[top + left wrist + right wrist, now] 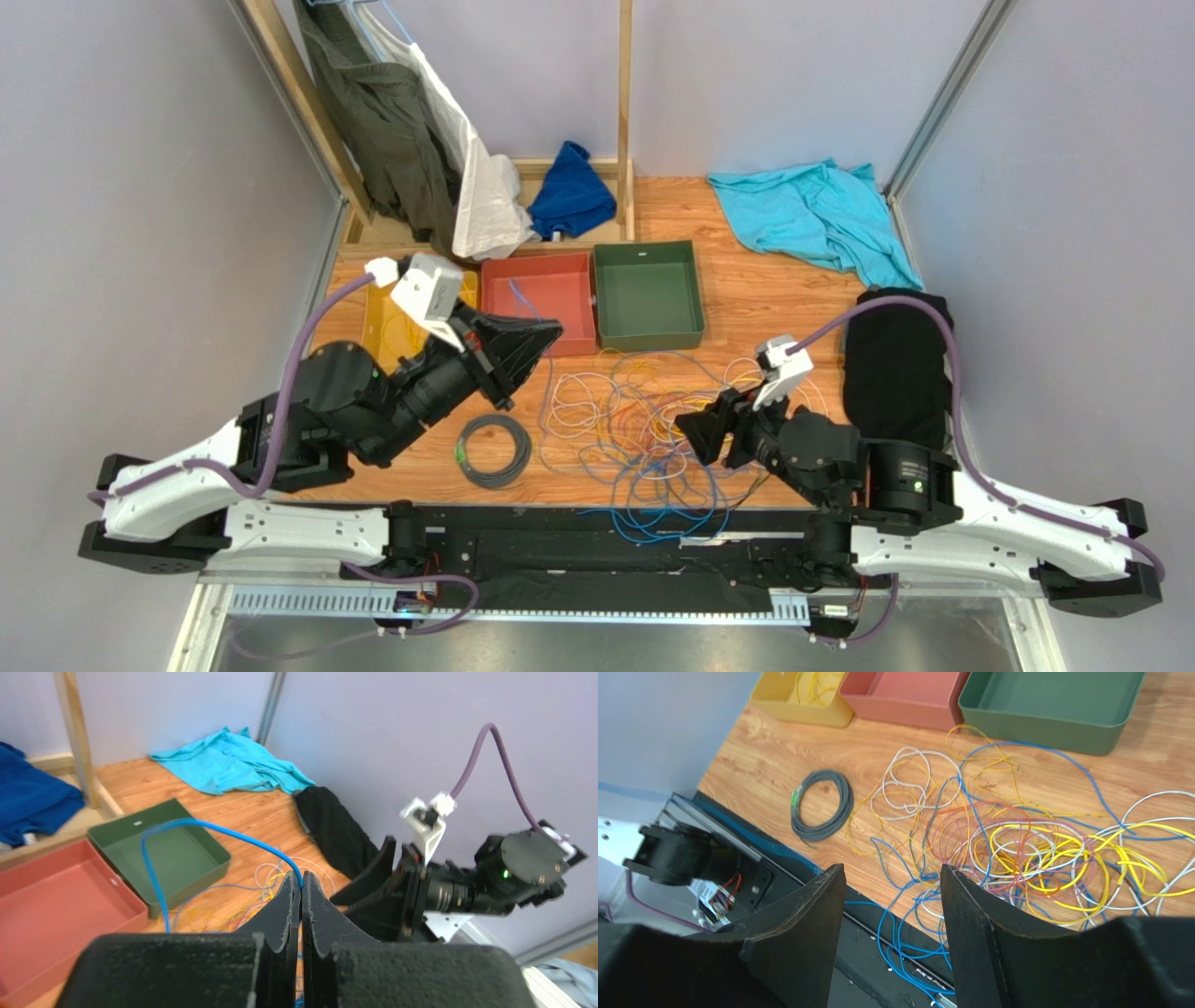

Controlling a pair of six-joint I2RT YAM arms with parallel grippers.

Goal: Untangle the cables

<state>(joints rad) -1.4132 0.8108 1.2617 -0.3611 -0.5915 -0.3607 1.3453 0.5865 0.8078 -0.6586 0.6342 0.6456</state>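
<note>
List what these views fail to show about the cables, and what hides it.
- Top view: yellow tray mostly hidden by the left arm.
- Left wrist view: blue cable, pinched in the left gripper, drops behind the gripper's body; far end unseen.
- Right wrist view: tangle cut off by the right edge and partly covered by the right gripper.
- Right wrist view: green tag on the coil too small to read.
</note>
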